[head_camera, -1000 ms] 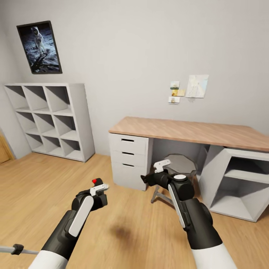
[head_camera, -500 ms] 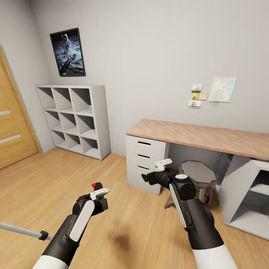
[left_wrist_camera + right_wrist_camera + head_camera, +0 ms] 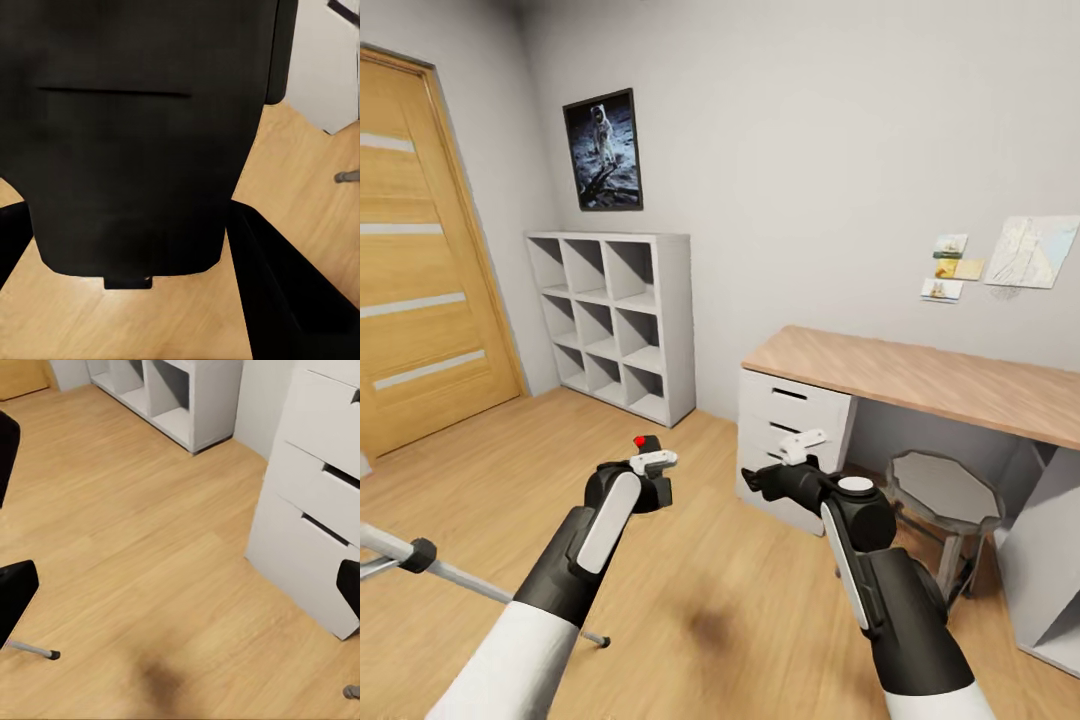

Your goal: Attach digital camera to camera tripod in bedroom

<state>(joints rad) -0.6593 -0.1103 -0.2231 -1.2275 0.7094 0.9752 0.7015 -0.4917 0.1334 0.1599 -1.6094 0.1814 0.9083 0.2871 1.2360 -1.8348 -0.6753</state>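
Camera [image 3: 647, 470] gripped in left pincer [image 3: 652, 478], upright, red button on top. Right pincer [image 3: 765, 478] spread, empty. Tripod [image 3: 420, 556] leg slants low across floor [image 3: 480, 460].

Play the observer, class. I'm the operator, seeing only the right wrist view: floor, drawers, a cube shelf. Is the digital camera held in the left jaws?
Observer: Yes. The left wrist view shows the digital camera between the left jaws.
Operator: What is that grey rod end on my floor?
Observer: A camera tripod leg; the head view shows its black joint.
Operator: Is there anything above the cube shelf?
Observer: A framed astronaut poster hangs on the wall.
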